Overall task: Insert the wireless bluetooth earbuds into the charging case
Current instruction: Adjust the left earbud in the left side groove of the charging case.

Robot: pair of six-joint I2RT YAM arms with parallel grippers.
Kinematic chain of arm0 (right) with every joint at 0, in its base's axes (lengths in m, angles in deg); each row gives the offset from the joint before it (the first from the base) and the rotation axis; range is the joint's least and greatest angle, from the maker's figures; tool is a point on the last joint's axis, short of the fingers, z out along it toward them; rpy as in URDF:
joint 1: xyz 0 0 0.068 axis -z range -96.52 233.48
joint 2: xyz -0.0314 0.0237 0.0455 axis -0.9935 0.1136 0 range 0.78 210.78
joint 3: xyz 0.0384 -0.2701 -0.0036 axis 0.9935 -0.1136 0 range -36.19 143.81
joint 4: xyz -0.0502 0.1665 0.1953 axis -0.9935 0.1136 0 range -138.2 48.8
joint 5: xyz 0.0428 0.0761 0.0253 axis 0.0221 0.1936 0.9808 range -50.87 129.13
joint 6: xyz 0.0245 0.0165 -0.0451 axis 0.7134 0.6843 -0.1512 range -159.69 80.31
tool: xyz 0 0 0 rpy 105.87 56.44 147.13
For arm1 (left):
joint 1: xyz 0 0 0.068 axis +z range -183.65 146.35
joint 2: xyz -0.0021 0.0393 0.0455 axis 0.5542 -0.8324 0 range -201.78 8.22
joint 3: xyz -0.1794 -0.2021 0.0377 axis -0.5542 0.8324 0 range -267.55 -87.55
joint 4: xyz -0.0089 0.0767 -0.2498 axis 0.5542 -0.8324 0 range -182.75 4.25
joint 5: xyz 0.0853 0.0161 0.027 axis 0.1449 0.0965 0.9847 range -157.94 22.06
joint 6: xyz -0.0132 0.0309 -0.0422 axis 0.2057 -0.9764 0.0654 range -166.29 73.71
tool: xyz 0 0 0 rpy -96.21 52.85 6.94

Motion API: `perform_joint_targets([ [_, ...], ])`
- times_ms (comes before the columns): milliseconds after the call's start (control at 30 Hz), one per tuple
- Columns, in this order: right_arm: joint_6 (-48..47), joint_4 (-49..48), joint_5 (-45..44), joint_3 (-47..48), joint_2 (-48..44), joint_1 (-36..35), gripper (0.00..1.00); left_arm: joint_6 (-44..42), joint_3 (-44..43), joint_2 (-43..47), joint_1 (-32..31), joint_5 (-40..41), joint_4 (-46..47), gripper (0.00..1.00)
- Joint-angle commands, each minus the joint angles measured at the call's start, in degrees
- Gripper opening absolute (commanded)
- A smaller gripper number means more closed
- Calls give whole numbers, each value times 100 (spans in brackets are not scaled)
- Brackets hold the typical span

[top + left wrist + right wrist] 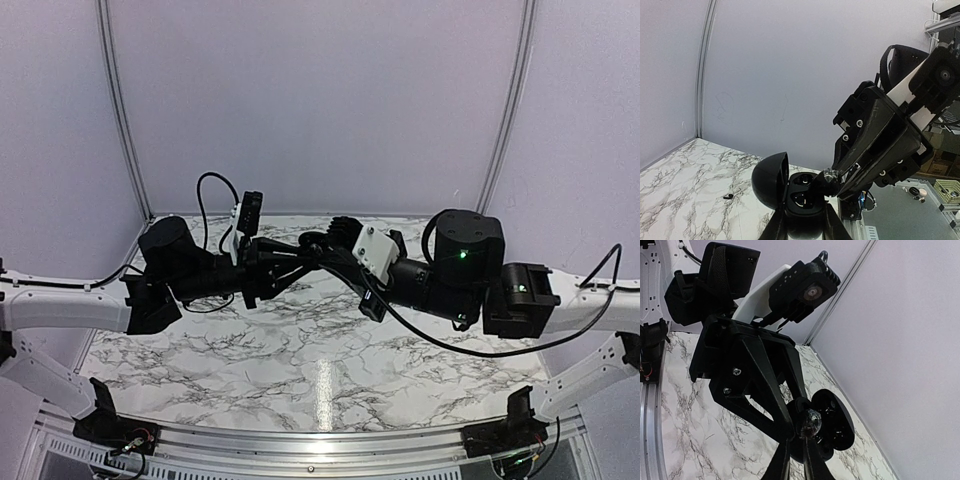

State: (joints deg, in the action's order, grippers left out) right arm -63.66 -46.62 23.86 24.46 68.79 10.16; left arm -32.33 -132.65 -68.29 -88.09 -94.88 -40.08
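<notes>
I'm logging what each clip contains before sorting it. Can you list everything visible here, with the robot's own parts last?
charging case: one, black, lid open, held above the table in the left claw.
earbud: one visible, dark and glossy, pinched at the right claw's tips over the open case. I cannot tell whether a second one sits inside.
dark speck: one, black, on the table right of the case, too small to identify.
table: one, white marble with grey veins, under both arms.
backdrop walls: pale lilac, behind and beside the table.
left claw: one, black, shut on the case.
right claw: one, black, shut on the earbud.
</notes>
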Motion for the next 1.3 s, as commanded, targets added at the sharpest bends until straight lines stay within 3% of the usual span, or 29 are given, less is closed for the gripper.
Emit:
perform_joint_targets([
  [0, 59, -66, 110, 273, 76, 36, 12, 5, -85, -65, 20, -1, 241, 0],
  [1267, 165, -97, -143, 481, 423, 32, 10, -129, -134, -174, -5, 4, 207, 0],
])
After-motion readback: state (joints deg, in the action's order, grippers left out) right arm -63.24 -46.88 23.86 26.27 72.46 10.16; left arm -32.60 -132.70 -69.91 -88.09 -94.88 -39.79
